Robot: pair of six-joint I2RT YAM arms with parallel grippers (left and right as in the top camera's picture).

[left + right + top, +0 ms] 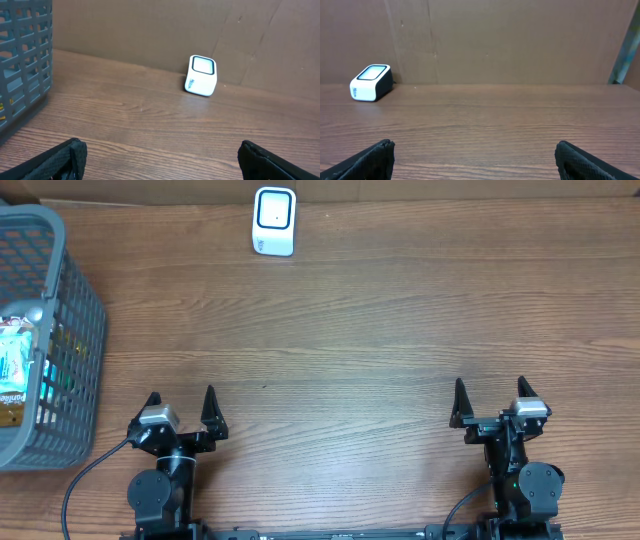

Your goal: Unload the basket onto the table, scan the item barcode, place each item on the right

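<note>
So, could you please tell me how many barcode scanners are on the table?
1. The white scanner stands at the table's far edge, left of centre, well apart from the grey basket on the left. Another could lie hidden inside the basket.

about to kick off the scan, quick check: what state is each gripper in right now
Left gripper: open, holding nothing.
Right gripper: open, holding nothing.
</note>
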